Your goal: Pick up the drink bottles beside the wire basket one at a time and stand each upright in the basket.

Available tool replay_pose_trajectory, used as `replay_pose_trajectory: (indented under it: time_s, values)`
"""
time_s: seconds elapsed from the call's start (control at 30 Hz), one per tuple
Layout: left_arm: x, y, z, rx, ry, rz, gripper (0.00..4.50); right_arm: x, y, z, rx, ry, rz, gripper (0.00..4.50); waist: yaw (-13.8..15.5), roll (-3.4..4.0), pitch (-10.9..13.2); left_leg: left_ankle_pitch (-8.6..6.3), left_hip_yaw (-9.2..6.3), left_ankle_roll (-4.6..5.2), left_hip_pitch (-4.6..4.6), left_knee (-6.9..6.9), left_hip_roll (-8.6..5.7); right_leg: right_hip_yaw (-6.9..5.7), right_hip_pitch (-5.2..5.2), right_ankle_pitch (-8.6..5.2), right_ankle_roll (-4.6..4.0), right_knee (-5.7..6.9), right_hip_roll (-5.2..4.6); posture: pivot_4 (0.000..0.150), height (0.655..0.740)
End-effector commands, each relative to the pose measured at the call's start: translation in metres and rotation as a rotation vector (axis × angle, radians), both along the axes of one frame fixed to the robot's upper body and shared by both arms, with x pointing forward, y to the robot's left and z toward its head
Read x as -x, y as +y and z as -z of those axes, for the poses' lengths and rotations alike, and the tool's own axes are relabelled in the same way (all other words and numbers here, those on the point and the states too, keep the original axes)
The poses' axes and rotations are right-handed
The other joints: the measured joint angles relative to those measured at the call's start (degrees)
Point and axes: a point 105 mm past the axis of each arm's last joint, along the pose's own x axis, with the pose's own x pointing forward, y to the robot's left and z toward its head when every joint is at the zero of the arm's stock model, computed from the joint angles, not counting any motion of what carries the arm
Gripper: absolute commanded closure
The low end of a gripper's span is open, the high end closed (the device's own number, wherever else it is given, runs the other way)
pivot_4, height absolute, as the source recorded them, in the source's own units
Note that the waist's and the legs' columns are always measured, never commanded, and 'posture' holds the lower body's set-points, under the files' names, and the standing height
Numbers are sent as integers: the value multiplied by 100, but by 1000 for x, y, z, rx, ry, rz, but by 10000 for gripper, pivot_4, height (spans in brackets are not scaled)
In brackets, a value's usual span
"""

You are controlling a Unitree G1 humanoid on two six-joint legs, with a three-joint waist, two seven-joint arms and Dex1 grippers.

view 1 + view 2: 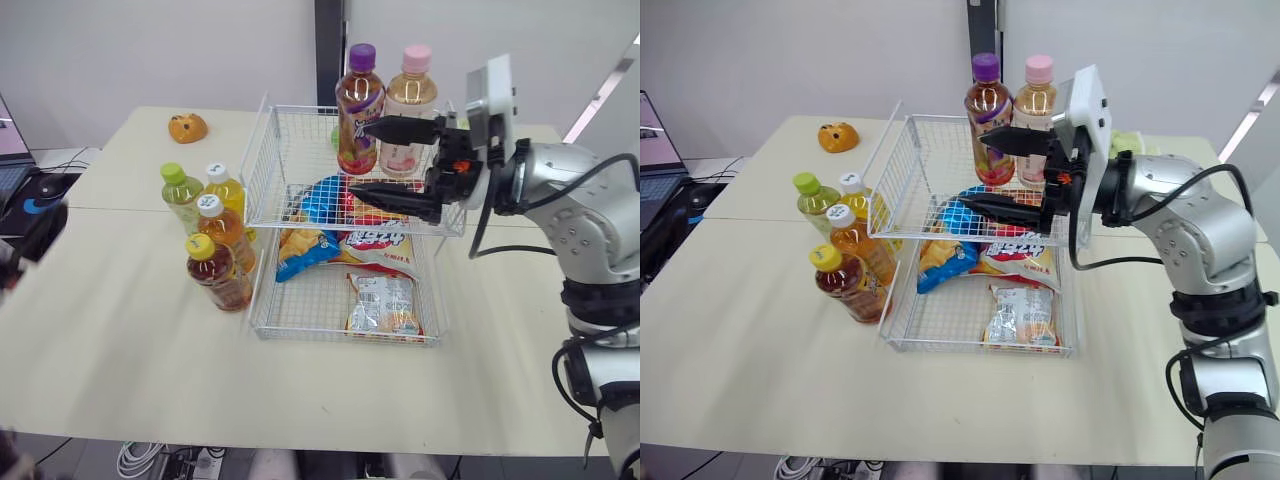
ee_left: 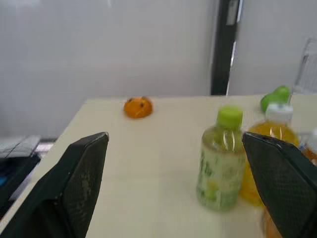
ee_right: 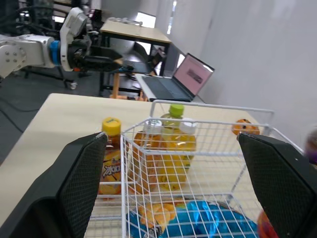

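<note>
Right hand (image 1: 360, 156) spread; basket (image 1: 262, 165) holds bottles (image 1: 361, 92)

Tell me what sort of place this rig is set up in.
Probably a lab or office workroom: a plain cream table, an open laptop beside it, and more desks further back.

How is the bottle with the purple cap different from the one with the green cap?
The purple-cap bottle stands in the upper tier of the wire basket; the green-cap bottle stands on the table beside it. The purple-cap bottle holds a brownish drink; the green-cap bottle holds a pale green one. Their caps differ too, purple against light green. Both are upright and capped.
</note>
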Motion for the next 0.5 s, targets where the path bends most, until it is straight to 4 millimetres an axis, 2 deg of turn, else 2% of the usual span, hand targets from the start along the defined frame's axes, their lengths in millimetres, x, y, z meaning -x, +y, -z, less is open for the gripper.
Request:
replay_pose_trajectory:
  time_s: [0.03, 0.13, 0.27, 0.33, 0.5]
  values:
    - [32, -14, 0, -21, -30, -59, 323, 1, 2, -11, -9, -62, -37, 0, 47, -22, -13, 0, -7, 0, 0, 4, 0, -4, 3, 0, 0, 7, 0, 1500, 7400]
    - [43, -22, 10, 10, -14, -85, 323, -1, 4, -10, -8, -63, -58, 0, 123, -34, -21, -4, -28, 8, 14, 9, 0, -17, 27, 2, -4, 12, 0, 1500, 7400]
    - [34, -30, 4, 10, -26, -72, 323, -2, 4, -10, -4, -68, -64, 0, 124, -32, -24, -18, -33, 31, 73, 6, 0, -20, 79, 5, -9, 11, 1, 1500, 7400]
    - [19, -34, -3, 1, -38, -40, 323, -2, 4, -11, -5, -75, -56, 0, 119, -31, -25, -17, -31, 32, 79, 5, 0, -17, 81, 6, -11, 13, 2, 1500, 7400]
    - [-36, -45, -19, -29, -39, 49, 323, 3, -3, -13, -7, -93, -7, 0, 128, -29, -24, -18, -27, 31, 77, 3, 1, -13, 79, 7, -13, 16, 6, 1500, 7400]
